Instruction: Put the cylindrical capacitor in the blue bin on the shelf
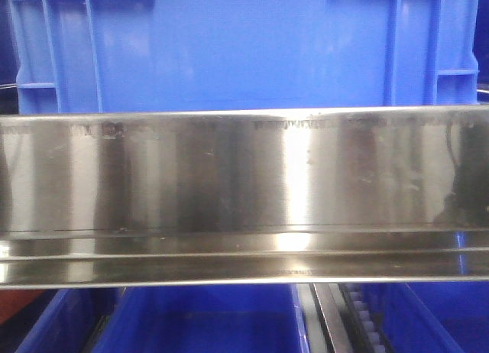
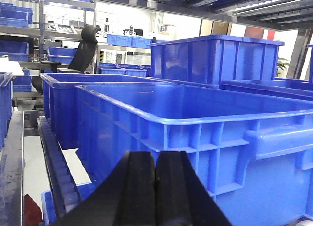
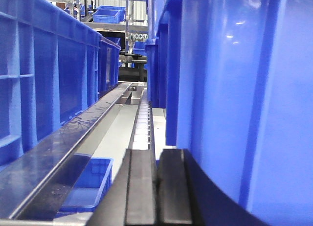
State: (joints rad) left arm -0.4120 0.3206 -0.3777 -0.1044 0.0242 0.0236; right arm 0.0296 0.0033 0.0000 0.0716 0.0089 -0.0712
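Behind left claw (image 2: 155,187) (closed): blue bin (image 2: 195,133)

Glossy plastic blue bin (image 1: 229,47); brushed steel shelf (image 1: 244,177)

Many blue bins (image 1: 244,51) on several shelves (image 1: 244,177).

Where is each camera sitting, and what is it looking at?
Exterior front: faces the shelf's steel lip head-on, blue bin above; no robot part shows.
Left wrist: behind the shut left gripper, facing open blue bins.
Right wrist: behind the shut right gripper, looking down a gap between bins.
Both wrist views share black fingers and blue bins.
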